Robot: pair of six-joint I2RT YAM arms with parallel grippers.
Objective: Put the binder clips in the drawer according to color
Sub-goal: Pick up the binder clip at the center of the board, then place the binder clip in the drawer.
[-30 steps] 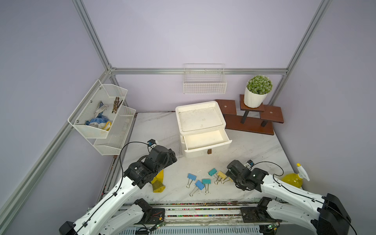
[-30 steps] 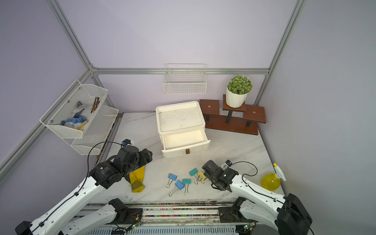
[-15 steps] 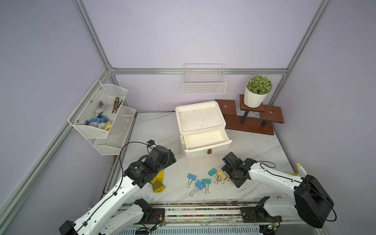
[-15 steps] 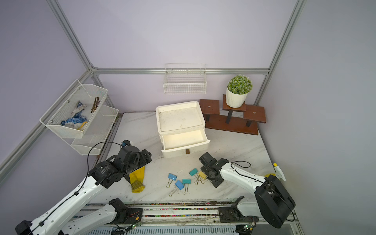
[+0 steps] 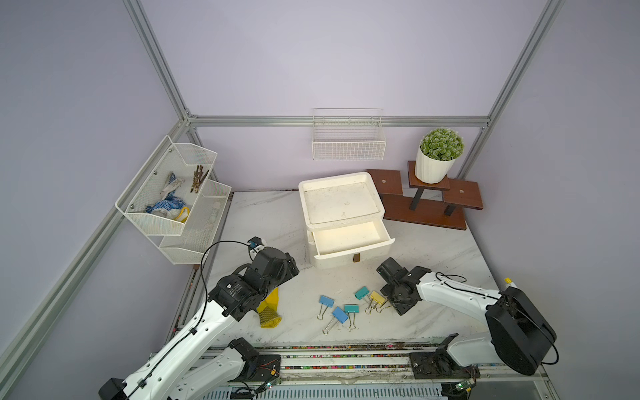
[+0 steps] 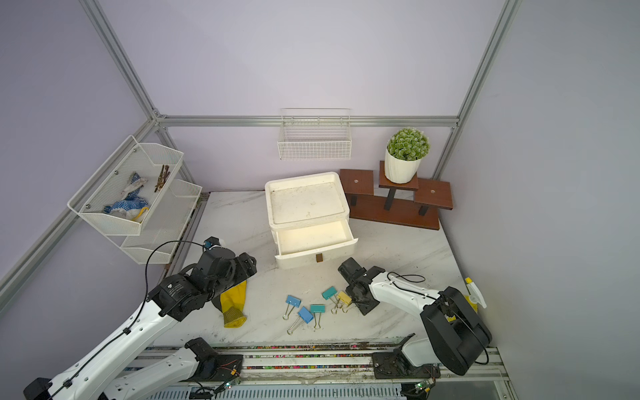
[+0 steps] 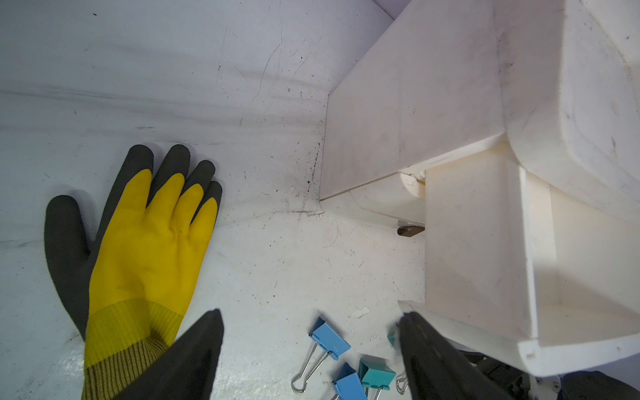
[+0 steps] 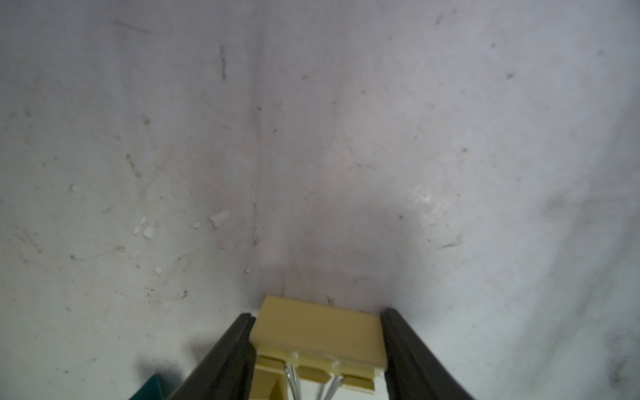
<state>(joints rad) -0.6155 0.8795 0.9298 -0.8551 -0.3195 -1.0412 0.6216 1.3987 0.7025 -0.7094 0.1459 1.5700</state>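
The yellow clip (image 8: pixel 318 334) and 1 teal clip (image 8: pixel 152 388) run off the right wrist view's edge

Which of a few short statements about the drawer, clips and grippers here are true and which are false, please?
1. The white drawer stands open and empty. True.
2. The right gripper is open and holds nothing. False: it is closing on a pale yellow binder clip.
3. The left gripper holds the yellow glove. False: it is open and holds nothing; the glove lies flat on the tabletop.
4. Two light blue binder clips lie on the tabletop. True.
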